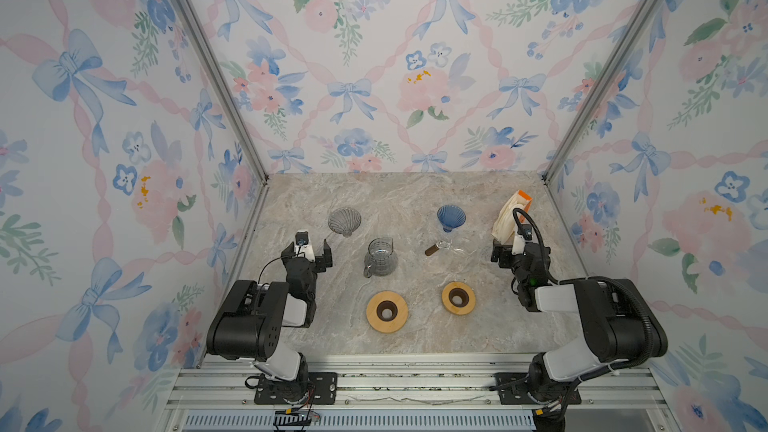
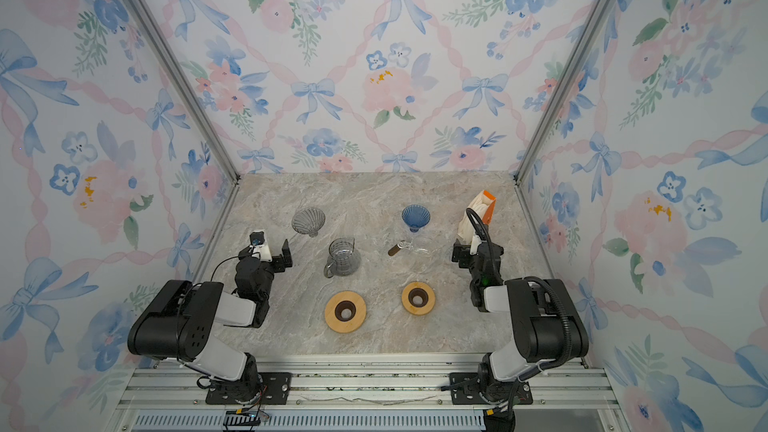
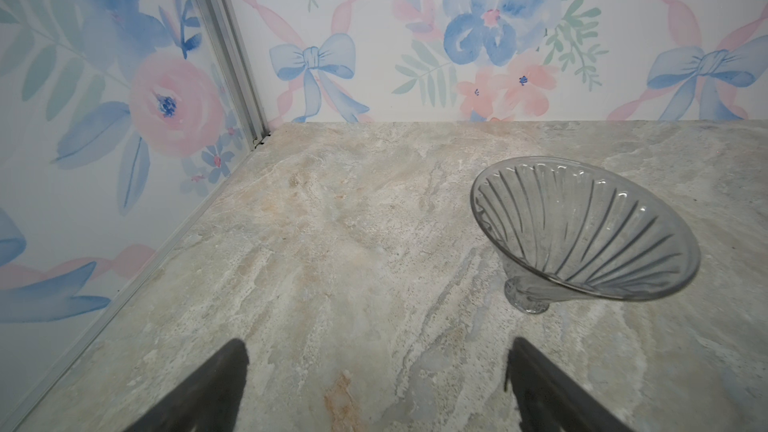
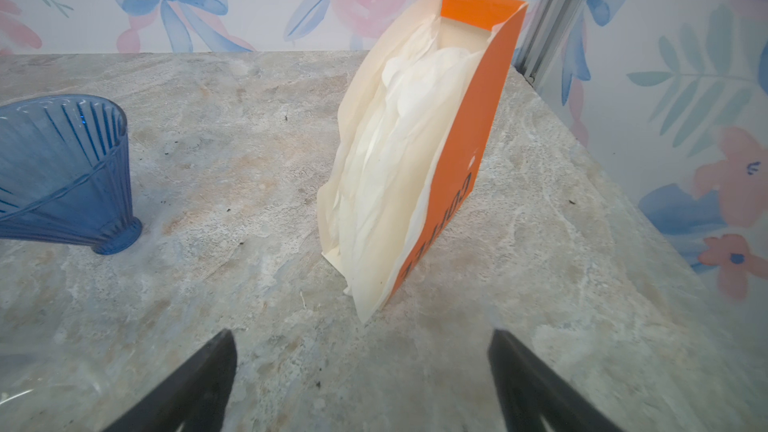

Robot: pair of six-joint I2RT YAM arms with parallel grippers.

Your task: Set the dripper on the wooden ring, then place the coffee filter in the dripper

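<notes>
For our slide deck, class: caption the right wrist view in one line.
Open jaws face an orange box of paper filters; a blue dripper stands upright nearby.

Both top views look from high above the front edge of the table [image 1: 415, 201], steeply down and forward from far off, with the glass carafe [image 1: 380, 257] near mid-frame. They share almost the whole scene, shifted slightly sideways. The left wrist camera sits low and close, left of the carafe, facing the clear dripper [image 3: 582, 234] behind and left of the carafe. The right wrist camera sits low, right of the carafe, facing the filter box [image 4: 415, 151] and the blue dripper [image 4: 62, 172]. Both top views also show these.
</notes>
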